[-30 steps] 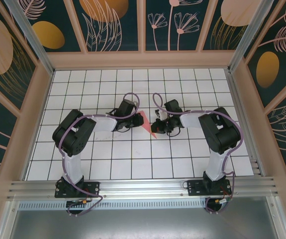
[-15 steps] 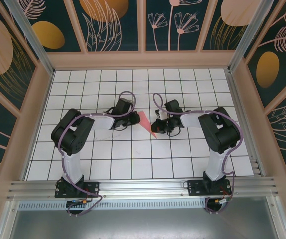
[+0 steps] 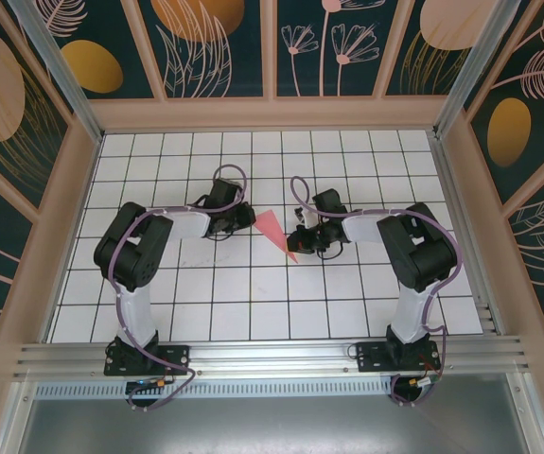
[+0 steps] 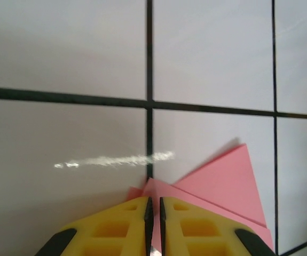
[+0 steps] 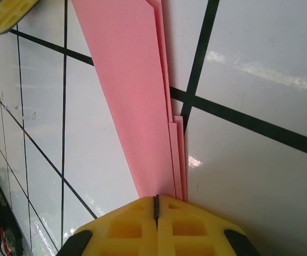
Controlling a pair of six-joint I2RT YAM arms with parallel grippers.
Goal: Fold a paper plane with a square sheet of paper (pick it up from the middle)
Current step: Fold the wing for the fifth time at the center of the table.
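While the right gripper point(image 5: 156, 200) pinches the nose of the smooth, layered pink plane point(image 5: 137, 106), the left gripper point(image 4: 154, 201), a slit apart at its tail, has drawn leftward; hold unclear.

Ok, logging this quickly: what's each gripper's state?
Left gripper: nearly shut, tips at the paper plane's wide end; grip unclear.
Right gripper: shut, tips at its nose end; grip unclear.

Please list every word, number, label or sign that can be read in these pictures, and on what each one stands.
There are none to read.
The paper plane is plain pink, the table bears black grid lines without numbers, and the wall panels carry flower and leaf drawings, no letters.
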